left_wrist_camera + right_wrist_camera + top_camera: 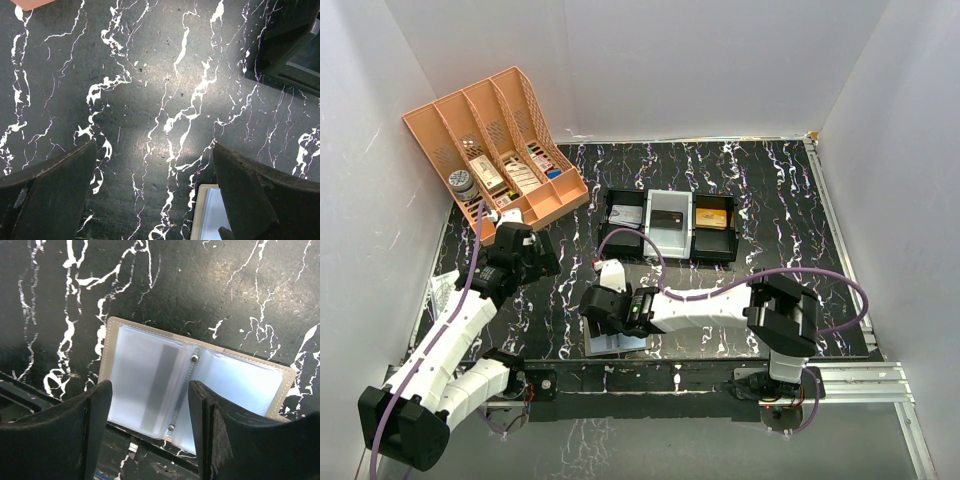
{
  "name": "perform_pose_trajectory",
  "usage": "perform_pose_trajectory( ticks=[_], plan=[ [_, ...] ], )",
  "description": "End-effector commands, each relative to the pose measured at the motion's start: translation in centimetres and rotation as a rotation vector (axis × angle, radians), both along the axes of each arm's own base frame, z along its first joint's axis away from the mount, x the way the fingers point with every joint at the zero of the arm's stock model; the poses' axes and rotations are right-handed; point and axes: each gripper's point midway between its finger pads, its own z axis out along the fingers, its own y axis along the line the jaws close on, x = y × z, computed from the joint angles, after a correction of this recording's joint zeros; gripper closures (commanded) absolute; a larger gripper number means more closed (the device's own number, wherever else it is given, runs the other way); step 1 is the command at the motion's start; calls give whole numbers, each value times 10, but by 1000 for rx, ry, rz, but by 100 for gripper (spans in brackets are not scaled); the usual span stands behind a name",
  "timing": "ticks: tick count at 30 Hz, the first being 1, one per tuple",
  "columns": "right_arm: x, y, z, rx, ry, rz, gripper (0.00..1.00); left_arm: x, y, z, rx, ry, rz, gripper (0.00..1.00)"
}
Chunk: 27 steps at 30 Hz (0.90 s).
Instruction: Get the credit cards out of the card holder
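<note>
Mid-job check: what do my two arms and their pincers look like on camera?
The left arm and right arm have white links, black joint housings and a looping purple cable each. The left pincer and right pincer have broad, matte-black fingers.

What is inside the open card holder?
Clear plastic sleeves and two rivets on the spine of the card holder; no card shows plainly. The right gripper covers its far edge.

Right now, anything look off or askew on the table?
The card holder lies open and skewed at the table's near edge, under the open right hand. Its near side lies just inside the edge. Nothing else stands out.
</note>
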Motion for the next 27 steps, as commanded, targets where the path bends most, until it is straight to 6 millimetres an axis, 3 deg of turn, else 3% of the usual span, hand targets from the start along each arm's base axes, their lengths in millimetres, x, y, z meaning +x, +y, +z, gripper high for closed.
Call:
perform_pose_trajectory(
  ticks=[1,13,20,23,27],
  plan=[
    [8,10,9,3,-39,-19,39,1,5,6,14,-7,25,1],
    [3,24,3,-17,-8,-1,34,1,6,12,4,-36,30,1],
    [3,18,-27,-122,18,-15,33,0,6,13,3,-41,31,1],
    [2,12,-39,-176,28,-22,38,0,6,12,3,-36,29,1],
    [0,13,-36,-147,34,-15,46,0,5,12,2,-36,28,1]
  ],
)
